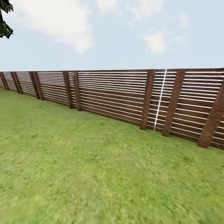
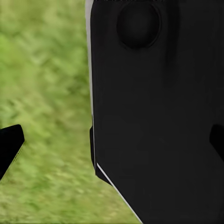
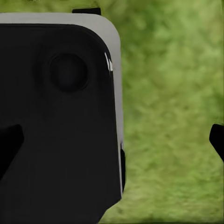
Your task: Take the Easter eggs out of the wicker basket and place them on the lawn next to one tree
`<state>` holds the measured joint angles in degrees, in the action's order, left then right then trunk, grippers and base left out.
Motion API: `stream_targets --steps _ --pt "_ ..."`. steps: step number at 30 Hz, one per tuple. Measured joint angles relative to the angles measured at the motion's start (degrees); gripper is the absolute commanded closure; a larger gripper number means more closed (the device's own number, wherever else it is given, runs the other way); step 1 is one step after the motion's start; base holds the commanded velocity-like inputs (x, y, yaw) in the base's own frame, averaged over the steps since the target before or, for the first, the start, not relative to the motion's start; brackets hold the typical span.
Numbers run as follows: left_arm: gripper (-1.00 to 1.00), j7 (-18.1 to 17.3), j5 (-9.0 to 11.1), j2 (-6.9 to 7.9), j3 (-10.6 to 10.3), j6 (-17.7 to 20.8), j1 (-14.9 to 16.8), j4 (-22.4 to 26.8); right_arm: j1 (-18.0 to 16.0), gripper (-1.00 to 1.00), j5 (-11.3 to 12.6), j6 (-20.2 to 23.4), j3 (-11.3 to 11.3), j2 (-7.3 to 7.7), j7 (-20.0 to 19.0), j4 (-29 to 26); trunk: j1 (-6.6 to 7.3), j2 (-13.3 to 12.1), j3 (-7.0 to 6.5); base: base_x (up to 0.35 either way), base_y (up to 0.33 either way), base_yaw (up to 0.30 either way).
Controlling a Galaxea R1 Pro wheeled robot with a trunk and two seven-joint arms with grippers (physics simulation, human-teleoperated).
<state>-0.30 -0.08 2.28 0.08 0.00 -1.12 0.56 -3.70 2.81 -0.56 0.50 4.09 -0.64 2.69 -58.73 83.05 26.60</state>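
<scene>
The lawn (image 1: 77,168) spreads wide and green through the head view up to the garden's brown slat fence (image 1: 112,93). The Easter eggs and the wicker basket are out of view. In the left wrist view my left gripper (image 2: 116,144) is open, one dark fingertip (image 2: 9,142) at each side edge and nothing between them, over grass (image 2: 46,93). In the right wrist view my right gripper (image 3: 116,142) is open too, its fingertips (image 3: 217,137) far apart and empty, over grass (image 3: 172,102).
The fence runs from far left to near right, its posts (image 1: 146,99) leaning. A scrap of dark foliage (image 1: 4,21) hangs at the top left corner; its trunk is out of view. A black and grey robot body panel (image 2: 158,102) (image 3: 56,121) stands before each wrist camera.
</scene>
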Motion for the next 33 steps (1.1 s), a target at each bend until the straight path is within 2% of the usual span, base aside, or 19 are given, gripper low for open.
stream_targets --steps 33 --pt "-1.0 0.0 -0.1 0.0 -0.1 0.0 0.0 0.0 0.0 -1.0 0.5 0.0 0.1 0.21 0.0 -0.1 0.0 0.0 -0.71 0.0 0.0 -0.3"
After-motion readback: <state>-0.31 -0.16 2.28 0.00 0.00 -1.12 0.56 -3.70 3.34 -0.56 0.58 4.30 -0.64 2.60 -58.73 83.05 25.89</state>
